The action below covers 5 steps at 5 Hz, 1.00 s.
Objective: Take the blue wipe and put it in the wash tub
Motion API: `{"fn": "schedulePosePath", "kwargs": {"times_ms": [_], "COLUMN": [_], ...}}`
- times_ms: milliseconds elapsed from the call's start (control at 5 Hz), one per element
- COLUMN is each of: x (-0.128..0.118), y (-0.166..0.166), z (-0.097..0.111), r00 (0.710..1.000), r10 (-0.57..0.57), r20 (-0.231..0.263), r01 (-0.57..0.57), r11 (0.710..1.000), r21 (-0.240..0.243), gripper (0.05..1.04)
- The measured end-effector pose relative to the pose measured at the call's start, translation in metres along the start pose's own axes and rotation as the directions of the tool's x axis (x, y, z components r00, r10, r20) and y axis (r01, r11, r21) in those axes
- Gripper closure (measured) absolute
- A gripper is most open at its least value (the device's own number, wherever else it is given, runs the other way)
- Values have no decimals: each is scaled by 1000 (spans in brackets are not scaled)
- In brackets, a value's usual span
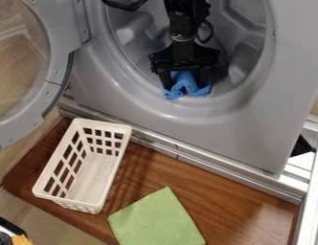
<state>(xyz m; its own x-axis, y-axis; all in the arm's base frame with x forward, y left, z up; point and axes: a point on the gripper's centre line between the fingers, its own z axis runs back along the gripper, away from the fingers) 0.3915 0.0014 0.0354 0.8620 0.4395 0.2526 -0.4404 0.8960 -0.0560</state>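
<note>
My gripper (185, 79) hangs at the opening of the wash tub (132, 62), near the top centre of the view. The crumpled blue wipe (185, 88) sits between its two fingers, which are closed on it, with the cloth's lower folds sticking out below the fingertips. The wipe is over the lower front part of the tub's opening; whether it touches the rim, I cannot tell. The upper part of the wipe is hidden by the gripper.
The round door (54, 62) stands swung out at the left. On the brown wooden board (232, 206) below are a white slotted basket (91, 179) and a green cloth (156, 221). A metal ledge (206, 162) runs between board and machine.
</note>
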Motion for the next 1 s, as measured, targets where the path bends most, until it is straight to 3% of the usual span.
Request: {"fn": "schedulePosePath", "kwargs": {"times_ms": [400, 1000], "x": [1, 0], "y": [10, 25], "z": [7, 56], "r00": [1000, 1000], "r10": [-7, 14], "r20": [-21, -8], "r01": [7, -13], "r11": [1000, 1000], "r21": [8, 15], "gripper": [85, 85]}}
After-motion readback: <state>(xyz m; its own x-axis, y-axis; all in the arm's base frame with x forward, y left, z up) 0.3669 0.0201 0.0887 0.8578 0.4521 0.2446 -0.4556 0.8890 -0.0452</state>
